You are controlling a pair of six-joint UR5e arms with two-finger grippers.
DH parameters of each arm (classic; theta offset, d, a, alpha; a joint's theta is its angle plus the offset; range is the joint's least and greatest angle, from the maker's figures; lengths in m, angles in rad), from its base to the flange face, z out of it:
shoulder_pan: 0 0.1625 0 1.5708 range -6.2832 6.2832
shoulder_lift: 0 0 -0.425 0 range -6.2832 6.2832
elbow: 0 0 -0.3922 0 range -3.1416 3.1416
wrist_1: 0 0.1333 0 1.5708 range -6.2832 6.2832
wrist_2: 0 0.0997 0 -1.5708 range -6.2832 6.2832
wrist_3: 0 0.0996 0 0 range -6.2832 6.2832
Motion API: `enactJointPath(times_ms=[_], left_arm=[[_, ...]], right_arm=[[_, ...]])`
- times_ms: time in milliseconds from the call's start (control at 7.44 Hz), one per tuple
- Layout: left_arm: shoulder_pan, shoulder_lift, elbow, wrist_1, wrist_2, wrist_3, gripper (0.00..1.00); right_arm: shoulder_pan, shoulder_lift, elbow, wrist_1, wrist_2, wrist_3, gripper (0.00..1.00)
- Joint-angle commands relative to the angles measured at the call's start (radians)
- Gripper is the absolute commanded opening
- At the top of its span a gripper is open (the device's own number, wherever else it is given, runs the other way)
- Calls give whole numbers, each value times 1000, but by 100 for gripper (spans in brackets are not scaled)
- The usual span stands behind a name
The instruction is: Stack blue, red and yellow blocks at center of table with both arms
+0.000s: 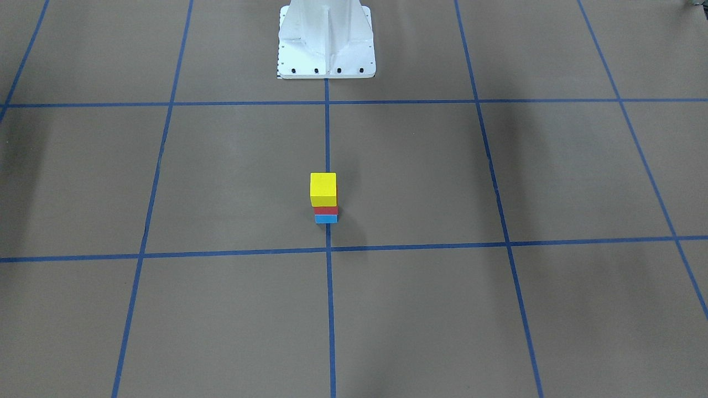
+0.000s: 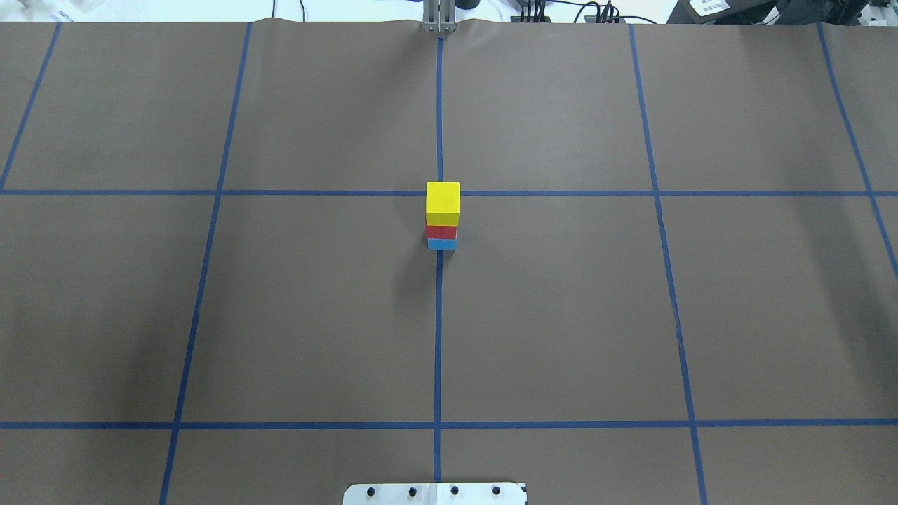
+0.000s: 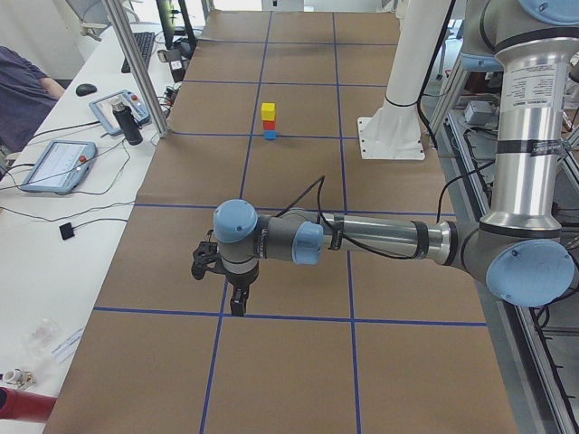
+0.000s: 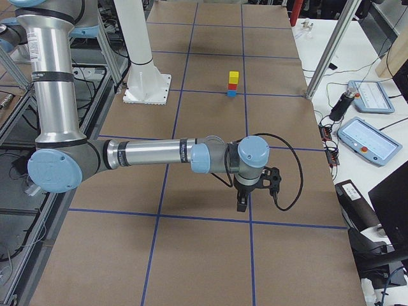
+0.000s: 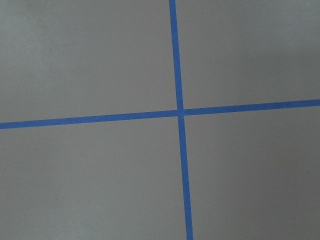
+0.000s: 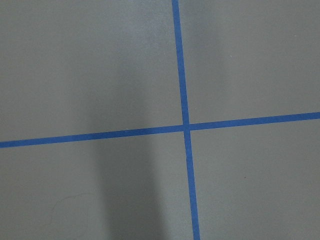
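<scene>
Three blocks form one upright stack on the table [image 2: 309, 294], on the centre tape line: blue block [image 2: 441, 244] at the bottom, red block [image 2: 441, 231] on it, yellow block [image 2: 443, 202] on top. The front-facing view shows the same yellow [image 1: 323, 188], red [image 1: 326, 210] and blue [image 1: 326, 219] order. Nothing touches the stack. My left gripper [image 3: 237, 303] shows only in the left side view, far from the stack, pointing down over a tape line; I cannot tell its state. My right gripper [image 4: 242, 204] shows only in the right side view, likewise far off; state unclear. Both wrist views hold only tape crossings.
The white pedestal base [image 1: 326, 38] stands behind the stack on the robot's side. Beyond the table's far edge are a side bench with control tablets [image 3: 59, 163], aluminium posts [image 3: 136, 63] and a seated person's sleeve [image 3: 23, 90]. Another tablet [image 4: 370, 137] lies there too.
</scene>
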Motion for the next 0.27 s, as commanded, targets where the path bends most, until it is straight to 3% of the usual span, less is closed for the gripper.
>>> enactJointPath(times_ms=[0, 134], left_arm=[[2, 0, 6, 0, 2, 0, 100], [2, 0, 6, 0, 2, 0, 100]], right_arm=[[0, 5, 7, 0, 2, 1, 99], [0, 7, 8, 0, 2, 1, 99]])
